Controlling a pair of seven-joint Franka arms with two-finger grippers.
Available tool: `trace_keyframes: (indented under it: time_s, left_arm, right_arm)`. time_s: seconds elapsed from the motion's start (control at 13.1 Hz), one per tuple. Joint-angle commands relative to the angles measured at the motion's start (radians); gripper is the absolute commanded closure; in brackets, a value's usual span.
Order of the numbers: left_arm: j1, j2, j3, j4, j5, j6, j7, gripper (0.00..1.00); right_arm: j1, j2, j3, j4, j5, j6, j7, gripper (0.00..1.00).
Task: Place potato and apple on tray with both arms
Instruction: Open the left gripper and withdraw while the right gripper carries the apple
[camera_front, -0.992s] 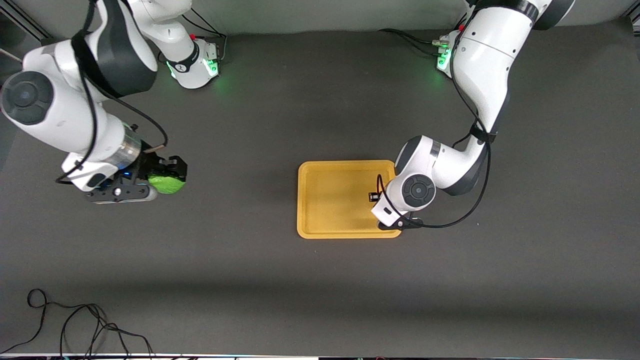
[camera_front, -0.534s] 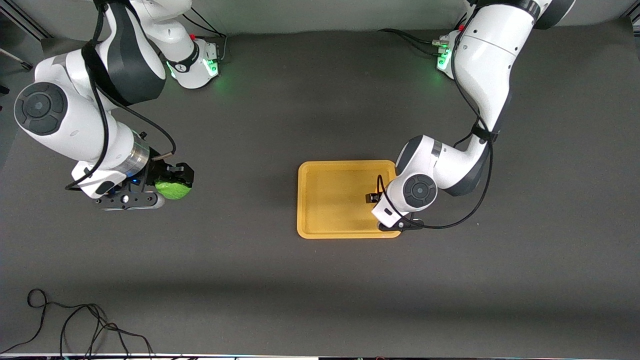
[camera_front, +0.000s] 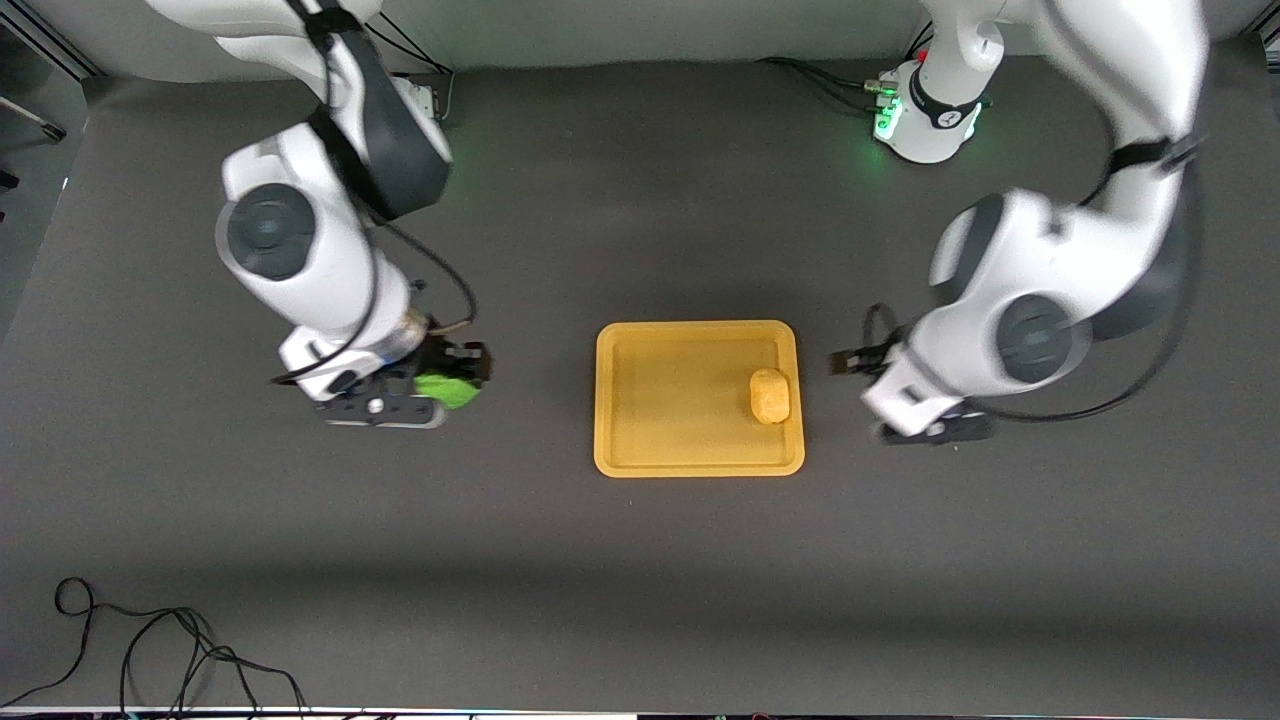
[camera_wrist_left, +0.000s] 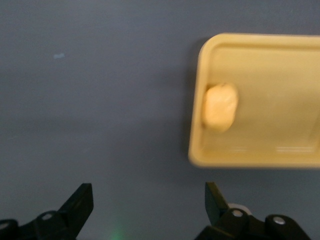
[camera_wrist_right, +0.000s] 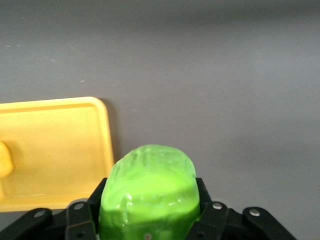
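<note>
- Since half a second ago the left arm has pulled up and away from the tray; its tool, then low over the tray's end nearest the left arm, is now off it, over bare worktop at about 3 o'clock from the tray.
- The potato, hidden under that arm before, now lies uncovered in the tray, close to the rim at the left arm's end, at roughly 3 o'clock from the tray's centre.
- The right arm has swung toward the tray in the same half second, and the apple has come along with it; it is now over the worktop at about 9 o'clock from the tray, well apart from the rim.
- The left tool is spread wide with nothing between its fingers; the left wrist view shows the potato against the tray's end wall, with the tool clear of both.
- The right tool pinches the apple, which fills the gap between its fingers; the tray's corner shows past it in the right wrist view.
</note>
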Motion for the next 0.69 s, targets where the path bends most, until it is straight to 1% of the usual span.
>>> trace_keyframes:
  time_s: [0.0,0.08,0.23,0.31,0.38,0.46,0.53,0.61]
  left_arm:
    - [0.113,-0.156,-0.006,-0.048,0.016,-0.062,0.083,0.01]
    - [0.138,-0.188,-0.006,-0.048,0.05,-0.072,0.088,0.01]
    - [0.139,-0.242,-0.008,-0.075,0.162,-0.066,0.116,0.01]
    - [0.151,-0.277,-0.005,-0.097,0.174,-0.05,0.129,0.01]
    - [0.187,-0.3,-0.001,-0.1,0.167,-0.049,0.189,0.01]
    - [0.213,-0.32,-0.001,-0.099,0.164,-0.061,0.25,0.01]
    - [0.236,-0.343,0.002,-0.097,0.164,-0.064,0.275,0.01]
    - [0.275,-0.357,-0.001,-0.091,0.159,-0.063,0.297,0.01]
  right_arm:
    - [0.112,0.139,-0.01,0.169,-0.011,-0.013,0.202,0.5]
    - [0.162,0.194,-0.013,0.238,-0.012,-0.013,0.281,0.5]
    - [0.244,0.312,-0.013,0.384,-0.012,-0.013,0.431,0.5]
    - [0.29,0.363,-0.015,0.439,-0.012,-0.006,0.491,0.5]
    - [0.337,0.407,-0.02,0.464,-0.029,0.026,0.539,0.5]
    - [0.356,0.443,-0.02,0.461,-0.064,0.074,0.566,0.5]
    - [0.361,0.486,-0.018,0.461,-0.089,0.107,0.573,0.5]
    - [0.362,0.524,-0.018,0.461,-0.095,0.142,0.573,0.5]
